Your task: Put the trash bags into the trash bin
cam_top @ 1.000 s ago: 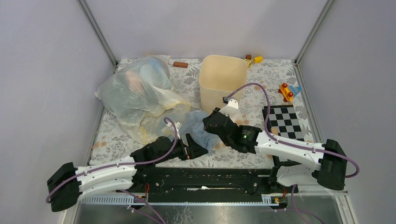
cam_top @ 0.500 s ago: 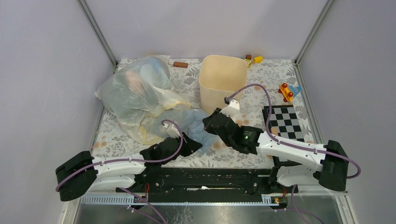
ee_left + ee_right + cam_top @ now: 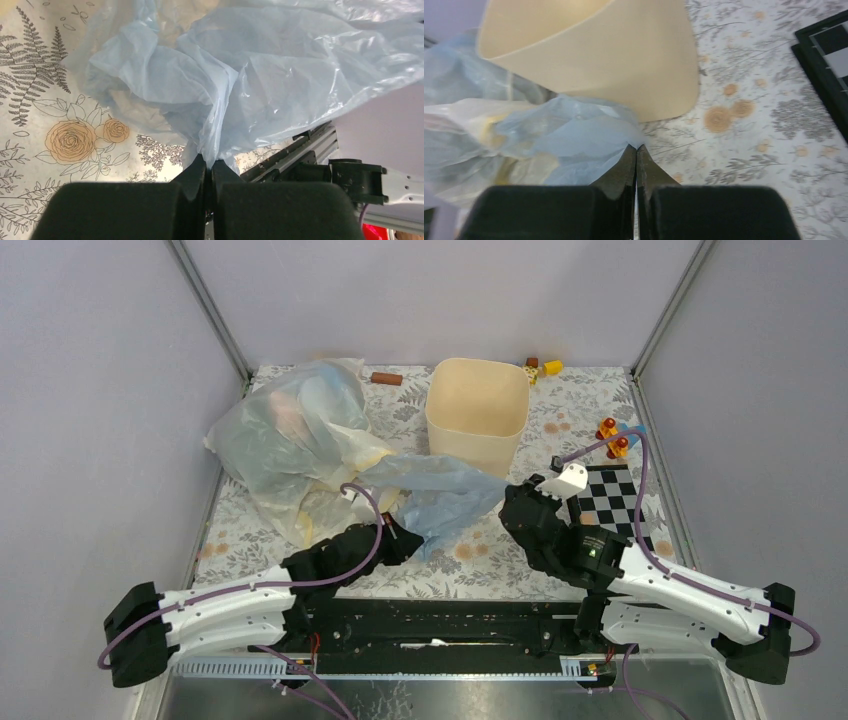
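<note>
pinching a bunched fold of the thin, crinkly, translucent pale blue plastic bag (image 3: pixel 440 495), the left jaws are closed tight on it just left of centre in the top view. in the left wrist view the film fans up and out from between them. the right jaws, just right of centre, are closed too. in the right wrist view a corner of the blue bag (image 3: pixel 574 135) tapers straight into their tips, so they grip its other end. the bag is stretched between the two arms above the floral-patterned surface (image 3: pixel 480 565). its upper edge sits just in front of the cream-beige plastic bin (image 3: pixel 477 405), square with rounded corners, which stands upright at top centre. the bag is wholly outside it. a bulky clear whitish bag (image 3: pixel 290 430) lies at upper left, touching the blue bag. a black-and-white checkered board (image 3: pixel 610 485) lies at right.
</note>
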Motion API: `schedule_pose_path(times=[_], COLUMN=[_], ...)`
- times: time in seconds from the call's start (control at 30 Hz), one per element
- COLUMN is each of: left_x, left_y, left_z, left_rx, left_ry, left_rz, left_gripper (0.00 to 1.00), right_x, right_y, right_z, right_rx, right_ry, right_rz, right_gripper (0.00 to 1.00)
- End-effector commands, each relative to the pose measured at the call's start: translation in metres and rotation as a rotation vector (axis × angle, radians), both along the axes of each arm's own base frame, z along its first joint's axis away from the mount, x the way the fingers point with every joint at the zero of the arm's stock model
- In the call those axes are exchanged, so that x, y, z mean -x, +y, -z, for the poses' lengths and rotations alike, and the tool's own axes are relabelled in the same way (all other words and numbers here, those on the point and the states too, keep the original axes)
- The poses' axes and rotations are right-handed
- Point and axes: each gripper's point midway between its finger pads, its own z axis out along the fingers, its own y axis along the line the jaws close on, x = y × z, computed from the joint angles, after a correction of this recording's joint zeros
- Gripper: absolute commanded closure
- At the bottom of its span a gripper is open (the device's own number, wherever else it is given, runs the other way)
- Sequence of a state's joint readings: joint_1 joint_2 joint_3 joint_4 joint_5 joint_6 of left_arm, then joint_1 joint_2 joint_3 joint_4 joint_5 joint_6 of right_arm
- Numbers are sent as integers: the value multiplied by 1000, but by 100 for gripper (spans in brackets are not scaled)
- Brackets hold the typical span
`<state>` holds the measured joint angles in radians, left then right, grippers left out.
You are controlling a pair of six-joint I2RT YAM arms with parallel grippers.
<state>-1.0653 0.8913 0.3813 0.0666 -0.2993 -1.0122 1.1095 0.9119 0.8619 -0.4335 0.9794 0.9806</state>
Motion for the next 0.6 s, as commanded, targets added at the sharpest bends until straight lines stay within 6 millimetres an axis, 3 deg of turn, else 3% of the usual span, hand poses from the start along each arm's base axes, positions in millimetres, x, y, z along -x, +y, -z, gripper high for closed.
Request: schedule_pose_path(times=[0.0,0.07,0.13,0.2,0.3,0.33,0.4,0.57], left_x=[9,14,20,24,27,27,25,26], left_y=[37,30,23,17,15,16,20,20], left_z=[28,14,-1,-18,-37,-41,-45,-38], left_rx=[-198,-161,-131,-115,-130,-141,-168,-188], left_ry=[14,-6,-22,-36,-52,-56,-55,-42], left_rz=[11,58,115,161,199,202,193,201], left_gripper=[100,100,100,100,100,100,100,99], right_x=[-11,-14,-16,-16,-9,-5,2,24], right_y=[-73,-69,-48,-25,9,18,23,41], right_z=[2,12,20,27,27,27,22,1], right_rx=[245,305,377,424,475,477,458,365], right_ry=[-84,-50,-5,36,52,45,20,-80], right_rz=[260,229,110,-35,-284,-362,-433,-631], right_gripper=[100,100,92,70,23,17,11,13])
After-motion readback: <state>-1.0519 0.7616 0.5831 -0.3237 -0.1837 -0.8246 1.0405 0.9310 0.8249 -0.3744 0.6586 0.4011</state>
